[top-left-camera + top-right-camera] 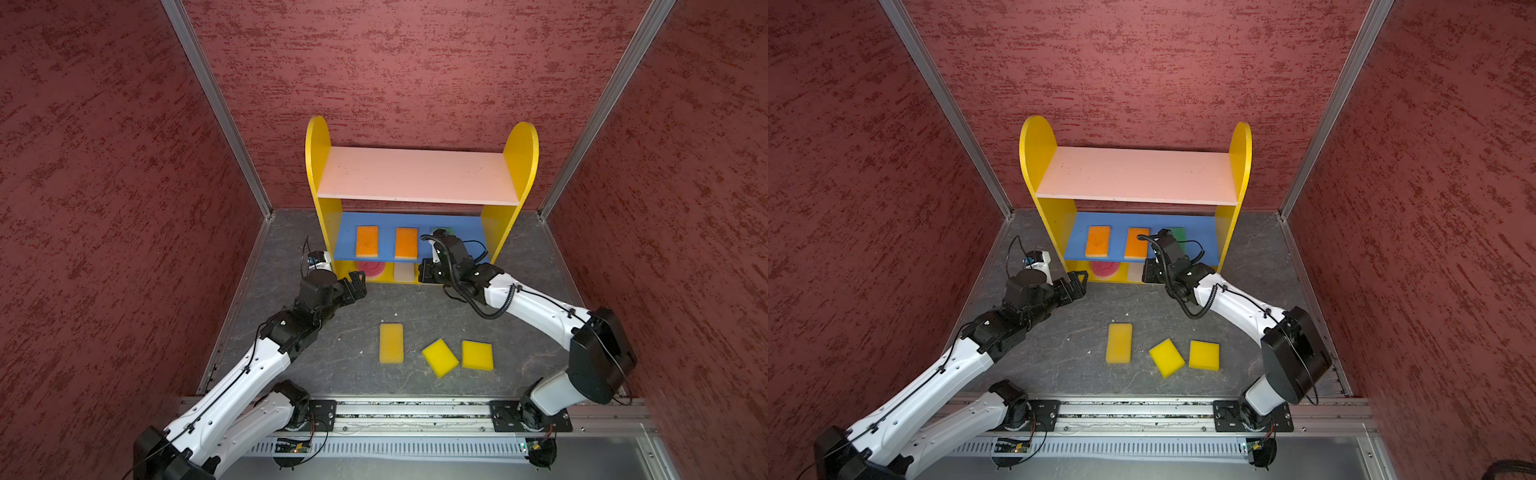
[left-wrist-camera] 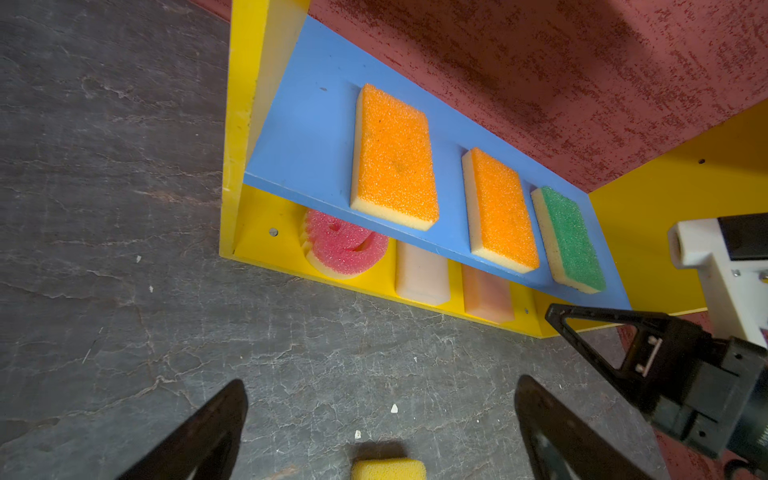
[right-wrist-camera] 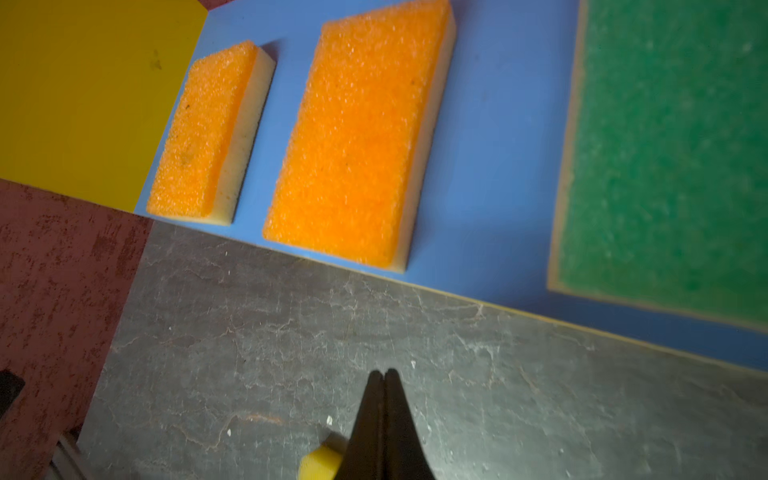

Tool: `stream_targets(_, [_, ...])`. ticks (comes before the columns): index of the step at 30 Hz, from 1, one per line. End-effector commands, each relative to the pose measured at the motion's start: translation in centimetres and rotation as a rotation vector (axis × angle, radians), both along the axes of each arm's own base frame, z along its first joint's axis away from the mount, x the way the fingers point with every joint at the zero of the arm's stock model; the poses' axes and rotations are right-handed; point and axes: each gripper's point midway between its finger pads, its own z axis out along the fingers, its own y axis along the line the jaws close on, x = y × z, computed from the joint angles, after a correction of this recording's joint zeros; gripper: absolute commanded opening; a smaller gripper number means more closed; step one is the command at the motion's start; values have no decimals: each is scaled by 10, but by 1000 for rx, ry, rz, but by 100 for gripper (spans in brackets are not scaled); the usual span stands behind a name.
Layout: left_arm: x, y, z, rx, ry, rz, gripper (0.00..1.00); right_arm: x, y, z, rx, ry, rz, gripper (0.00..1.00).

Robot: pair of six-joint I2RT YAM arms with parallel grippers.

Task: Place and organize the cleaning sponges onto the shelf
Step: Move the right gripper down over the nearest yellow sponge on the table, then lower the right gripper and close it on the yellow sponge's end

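sponges (image 2: 394,158) sit sorted on your shelf's (image 1: 521,153) lower boards (image 2: 307,137), so the three yellows (image 1: 391,343) near the floor's (image 1: 415,303) front edge likely belong on the bare pink board (image 1: 415,174); left gripper (image 2: 380,390) gapes empty, right gripper (image 3: 384,374) pinched closed, empty.

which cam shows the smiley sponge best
Left wrist: the smiley sponge shows its face there. Both top views catch only its red edge under the blue board; the right wrist view misses it.

Left arm (image 1: 249,374) and right arm (image 1: 536,307): white shells, black joints, thin black cables clipped along, one coiled cable (image 1: 508,301) on the right; left gripper (image 2: 380,380) fingers (image 2: 199,436) black, triangular.
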Motion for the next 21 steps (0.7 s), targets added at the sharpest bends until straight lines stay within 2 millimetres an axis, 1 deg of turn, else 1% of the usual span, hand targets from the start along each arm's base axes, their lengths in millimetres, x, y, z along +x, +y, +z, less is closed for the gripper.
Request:
stream_targets(1, [-10,7,-21,38,55,0,100,-32,2,-16,-25,68,14,6])
stream_targets(2, [-13,8,-26,36,72,1,100,-41,3,-23,-32,87,17,10])
stream_targets(4, [-19,6,-39,23,106,-9,100,-61,8,-38,-29,135,29,22])
stream_targets(6, [-25,3,-51,3,142,-23,99,-81,14,-53,-29,190,48,30])
stream_targets(8, [-33,-3,-64,-11,180,-53,92,-99,21,-65,-41,228,73,34])
stream_targets(10, [-43,-10,-76,-5,217,-84,86,-121,33,-76,-53,270,116,40])
stream_targets(11, [-50,-14,-83,3,235,-101,84,-130,38,-81,-62,287,137,42])
stream_targets(14, [-68,-25,-103,27,291,-140,84,-155,52,-97,-91,340,187,47])
stream_targets(17, [-84,-35,-123,37,339,-171,86,-172,60,-113,-107,389,210,49])
stream_targets(19, [-86,-39,-133,47,347,-186,89,-176,60,-120,-113,410,205,51])
stream_targets(21, [-86,-41,-142,56,367,-188,90,-178,61,-123,-102,415,201,51])
